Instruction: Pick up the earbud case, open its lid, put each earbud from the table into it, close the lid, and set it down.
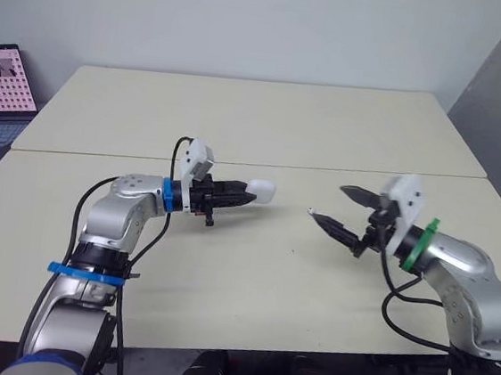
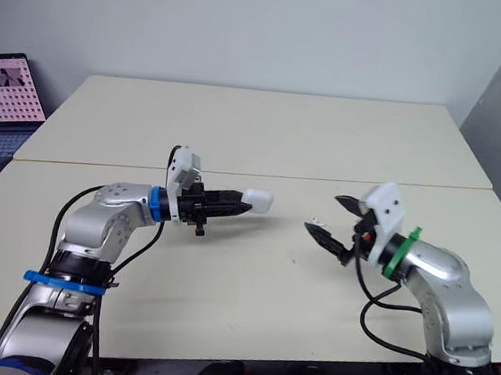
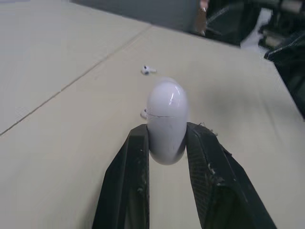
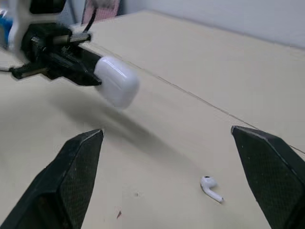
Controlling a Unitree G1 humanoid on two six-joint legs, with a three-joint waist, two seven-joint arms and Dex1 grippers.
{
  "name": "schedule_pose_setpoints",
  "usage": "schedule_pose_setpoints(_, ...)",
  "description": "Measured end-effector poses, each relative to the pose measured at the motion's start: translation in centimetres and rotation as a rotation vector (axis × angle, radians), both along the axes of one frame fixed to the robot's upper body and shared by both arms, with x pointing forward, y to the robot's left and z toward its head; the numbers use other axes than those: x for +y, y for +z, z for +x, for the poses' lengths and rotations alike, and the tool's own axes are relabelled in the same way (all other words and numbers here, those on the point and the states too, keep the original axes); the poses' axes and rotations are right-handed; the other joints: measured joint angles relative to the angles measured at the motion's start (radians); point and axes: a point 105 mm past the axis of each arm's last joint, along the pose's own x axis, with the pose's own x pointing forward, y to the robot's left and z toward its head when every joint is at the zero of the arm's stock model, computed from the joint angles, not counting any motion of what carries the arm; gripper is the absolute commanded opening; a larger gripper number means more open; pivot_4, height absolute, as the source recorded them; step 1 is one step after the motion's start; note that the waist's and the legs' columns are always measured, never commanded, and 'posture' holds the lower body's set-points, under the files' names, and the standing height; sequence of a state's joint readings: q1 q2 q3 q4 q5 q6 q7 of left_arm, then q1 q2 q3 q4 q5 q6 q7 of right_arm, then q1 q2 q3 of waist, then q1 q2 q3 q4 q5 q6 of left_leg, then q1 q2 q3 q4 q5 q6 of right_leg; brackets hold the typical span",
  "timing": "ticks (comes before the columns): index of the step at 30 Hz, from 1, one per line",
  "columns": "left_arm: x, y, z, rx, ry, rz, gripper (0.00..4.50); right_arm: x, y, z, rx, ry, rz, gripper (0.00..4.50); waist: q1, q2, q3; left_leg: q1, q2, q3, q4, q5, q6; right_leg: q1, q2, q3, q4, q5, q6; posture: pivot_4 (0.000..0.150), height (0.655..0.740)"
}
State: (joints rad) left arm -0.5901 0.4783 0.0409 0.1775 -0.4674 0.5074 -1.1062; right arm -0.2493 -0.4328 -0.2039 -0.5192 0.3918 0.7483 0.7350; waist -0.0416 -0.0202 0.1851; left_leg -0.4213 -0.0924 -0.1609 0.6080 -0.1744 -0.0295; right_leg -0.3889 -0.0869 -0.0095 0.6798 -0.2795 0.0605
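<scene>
Left gripper (image 1: 248,196) at centre frame is clamped on the base of the light, probably slippery earbud case (image 1: 264,190), lid free; right gripper (image 1: 327,202) stands apart.

A glossy white, pill-shaped earbud case (image 3: 166,119), lid closed, juts from between the fingers of the left gripper (image 1: 242,196), raised clear of the table (image 1: 266,126). Two white earbuds lie on the table nearby, apart from the case.
</scene>
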Motion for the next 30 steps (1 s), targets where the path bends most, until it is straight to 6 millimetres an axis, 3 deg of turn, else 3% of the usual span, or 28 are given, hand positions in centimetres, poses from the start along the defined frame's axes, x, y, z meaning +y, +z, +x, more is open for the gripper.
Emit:
schedule_pose_setpoints(3,0.8,-0.1,-0.4,0.035,0.092,-0.079,0.74,-1.7,-1.9,-1.2,0.038,-0.087,0.048,4.47,0.006,0.0,0.0,0.0,0.0,0.001,0.0,0.0,0.0,0.0,-0.001,0.0,0.0,0.0,0.0,0.15,0.74)
schedule_pose_setpoints(7,1.4,-1.1,-0.7,0.059,0.186,-0.105,0.74,-2.5,-4.5,-2.2,0.081,-0.166,0.073,4.47,0.009,0.0,0.0,0.001,0.0,0.002,0.0,0.0,0.0,0.0,-0.001,0.002,0.0,0.0,0.0,0.15,0.74)
schedule_pose_setpoints(15,1.7,-1.3,-1.0,0.039,0.274,-0.119,0.74,-1.8,-4.1,-1.6,0.017,-0.229,0.102,4.47,0.013,0.0,0.0,0.002,0.0,0.003,0.0,0.0,0.0,0.001,-0.001,0.003,-0.001,0.0,-0.001,0.15,0.74)
schedule_pose_setpoints(30,2.0,-1.6,-1.1,0.046,0.281,-0.111,0.74,-1.7,-4.2,-1.6,0.01,-0.235,0.096,4.47,0.013,0.0,0.0,0.002,0.0,0.003,0.0,0.0,0.0,0.001,-0.001,0.002,-0.001,-0.001,-0.001,0.15,0.74)
